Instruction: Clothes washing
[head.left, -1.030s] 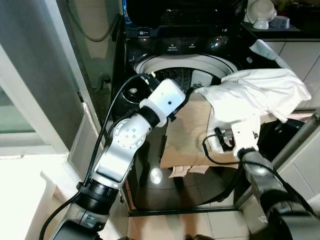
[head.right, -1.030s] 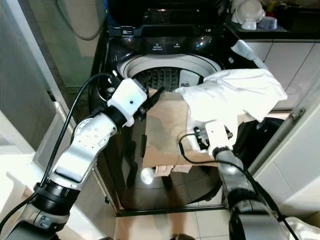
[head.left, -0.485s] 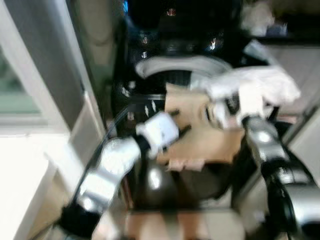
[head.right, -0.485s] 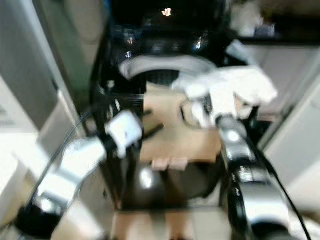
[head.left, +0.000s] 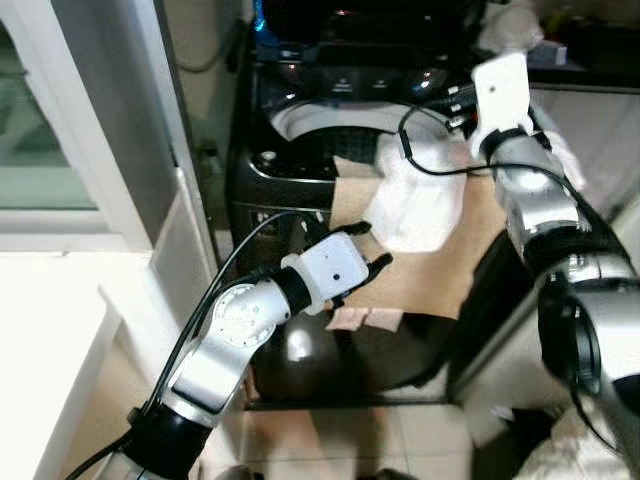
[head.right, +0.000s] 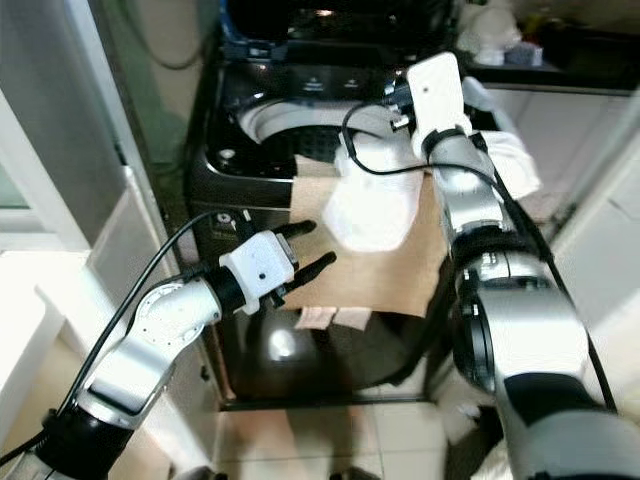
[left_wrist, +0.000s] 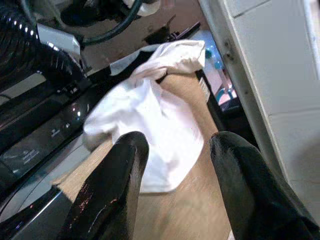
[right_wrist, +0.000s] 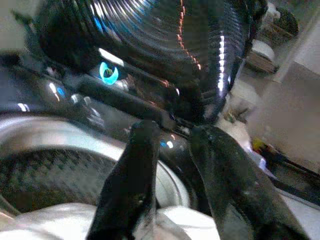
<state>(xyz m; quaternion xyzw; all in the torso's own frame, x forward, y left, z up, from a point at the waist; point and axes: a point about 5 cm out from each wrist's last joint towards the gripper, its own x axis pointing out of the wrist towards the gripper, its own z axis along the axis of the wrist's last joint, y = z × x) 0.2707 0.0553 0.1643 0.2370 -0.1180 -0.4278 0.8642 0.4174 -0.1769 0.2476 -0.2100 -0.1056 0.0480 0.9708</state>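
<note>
Washer (head.left: 300, 170) stood open; white garment (head.left: 415, 200) and brown cardboard (head.left: 440, 265) draped over its front rim, not loaded. Left gripper (head.left: 368, 262) spread, empty, below rim; right gripper (right_wrist: 172, 165) narrowly parted, pinching nothing.

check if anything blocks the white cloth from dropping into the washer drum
Nothing visible blocks the drum opening; the lid is up. But the white cloth lies on a brown cardboard sheet draped over the washer's front rim, so it rests beside the opening, not over it. The right gripper is raised clear of the cloth.
</note>
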